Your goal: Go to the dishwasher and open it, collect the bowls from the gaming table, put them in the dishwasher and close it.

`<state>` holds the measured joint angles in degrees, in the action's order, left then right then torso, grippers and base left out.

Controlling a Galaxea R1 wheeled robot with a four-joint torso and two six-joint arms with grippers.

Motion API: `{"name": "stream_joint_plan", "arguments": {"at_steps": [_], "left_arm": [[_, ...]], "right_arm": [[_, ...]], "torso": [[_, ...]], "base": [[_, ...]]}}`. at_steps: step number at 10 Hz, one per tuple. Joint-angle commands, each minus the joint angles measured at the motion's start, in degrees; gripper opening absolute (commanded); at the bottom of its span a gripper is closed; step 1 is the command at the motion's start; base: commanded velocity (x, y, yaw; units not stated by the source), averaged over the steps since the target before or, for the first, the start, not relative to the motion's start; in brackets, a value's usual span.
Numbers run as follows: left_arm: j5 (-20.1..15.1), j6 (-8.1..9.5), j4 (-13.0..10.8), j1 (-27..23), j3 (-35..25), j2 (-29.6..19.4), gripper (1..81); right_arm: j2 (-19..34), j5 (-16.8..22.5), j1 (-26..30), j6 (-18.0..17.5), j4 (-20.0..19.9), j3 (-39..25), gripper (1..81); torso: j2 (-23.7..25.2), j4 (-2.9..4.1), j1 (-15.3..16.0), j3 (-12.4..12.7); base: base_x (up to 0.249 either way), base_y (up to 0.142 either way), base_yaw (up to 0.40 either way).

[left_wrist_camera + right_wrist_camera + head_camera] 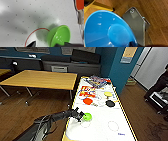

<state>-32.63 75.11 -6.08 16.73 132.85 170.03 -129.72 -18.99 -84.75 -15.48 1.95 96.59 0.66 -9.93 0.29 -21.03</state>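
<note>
left arm (53, 118) is reaching in from the near left over the edge of the gaming table (105, 127), with the left gripper (81, 116) sitting at the lime green bowl (87, 116). left wrist view is showing that bowl (58, 36) tilted on the dotted white top beside a thin red circle (36, 33), a dark fingertip (31, 44) on one side and dark gripper parts touching its rim on the other. jaws are looking spread around the bowl's near rim, but cannot tell whether they are actually clamping it.

right wrist view is showing a blue bowl (109, 30) very close to the camera, over wooden floor (157, 16) and a yellow table edge (102, 6). can't tell the right jaws' state or whether they are holding it.

farther along the white top, the orange-red ping-pong paddle (87, 101) is lying mid-table, the black bowl (110, 103) just right of it, the pale yellow bowl (108, 94) beyond that. printed boxes (98, 81) are resting at the far end. plain yellow-topped table (40, 79) is standing to the left, well apart from the bowls.
</note>
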Motion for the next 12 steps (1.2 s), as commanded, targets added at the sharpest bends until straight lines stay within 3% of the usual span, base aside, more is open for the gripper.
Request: {"name": "stream_joint_plan", "arguments": {"at_steps": [1, 5, 8, 11, 12], "left_arm": [[-1.6, 0.22, -1.4, -8.0, -0.7, 1.5, 81.1], [-1.7, 0.48, -2.7, -6.5, -0.7, 2.4, 81.1], [-2.4, 5.22, -3.4, -5.4, -0.6, 2.5, 81.1], [-4.6, 11.2, -7.5, -4.5, -0.3, 2.4, 81.1], [-4.7, 11.29, -8.2, -4.2, -0.6, 2.4, 81.1]], "right_arm": [[2.7, 3.0, 0.8, 0.0, 0.9, -1.0, 1.0], [2.6, 3.0, 0.9, 0.0, 0.9, -1.0, 1.0], [2.4, 3.0, 0.9, 0.0, 0.9, -0.9, 1.0], [2.0, 3.0, 1.1, 0.0, 0.9, -0.5, 1.0], [1.9, 3.0, 1.2, 0.0, 0.9, -0.4, 1.0]], "torso": [[0.0, 0.0, 0.0, 0.0], [0.0, 0.0, 0.0, 0.0], [0.0, 0.0, 0.0, 0.0], [0.0, 0.0, 0.0, 0.0], [0.0, 0.0, 0.0, 0.0]], "base": [[0.0, 0.0, 0.0], [0.0, 0.0, 0.0], [0.0, 0.0, 0.0], [0.0, 0.0, 0.0], [0.0, 0.0, 0.0]]}}
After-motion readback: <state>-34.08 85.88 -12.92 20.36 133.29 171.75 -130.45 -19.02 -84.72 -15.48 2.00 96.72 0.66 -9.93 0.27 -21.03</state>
